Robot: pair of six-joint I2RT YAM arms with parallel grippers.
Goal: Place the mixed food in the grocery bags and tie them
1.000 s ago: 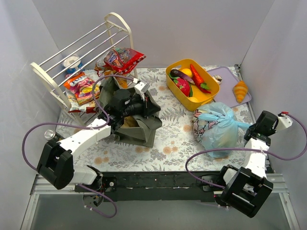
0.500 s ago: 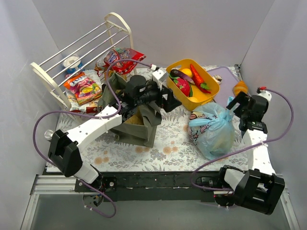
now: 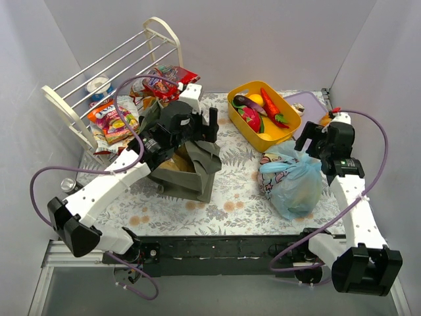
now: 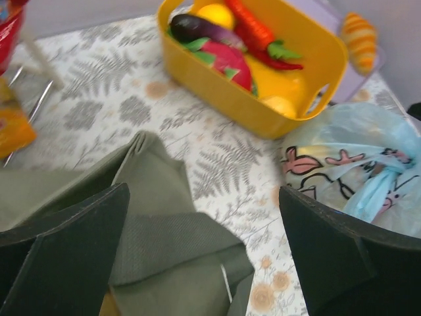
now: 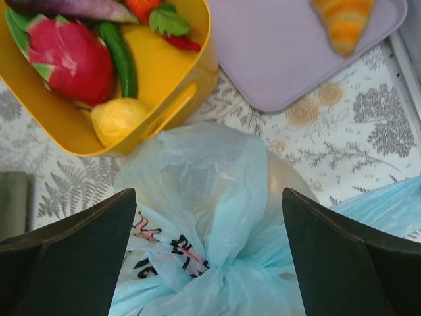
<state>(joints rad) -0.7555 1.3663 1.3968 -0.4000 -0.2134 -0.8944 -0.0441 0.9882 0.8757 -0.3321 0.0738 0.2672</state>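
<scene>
As left claw retreats over tote, right claw nears bag.

yellow tub beside a lilac tray, white wire rack far left

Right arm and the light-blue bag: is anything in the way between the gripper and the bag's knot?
Nothing visible does. The right gripper is open directly over the light-blue bag, and the knot shows bare between its jaws in the wrist view. The yellow tub sits beyond the bag, outside that path.
</scene>
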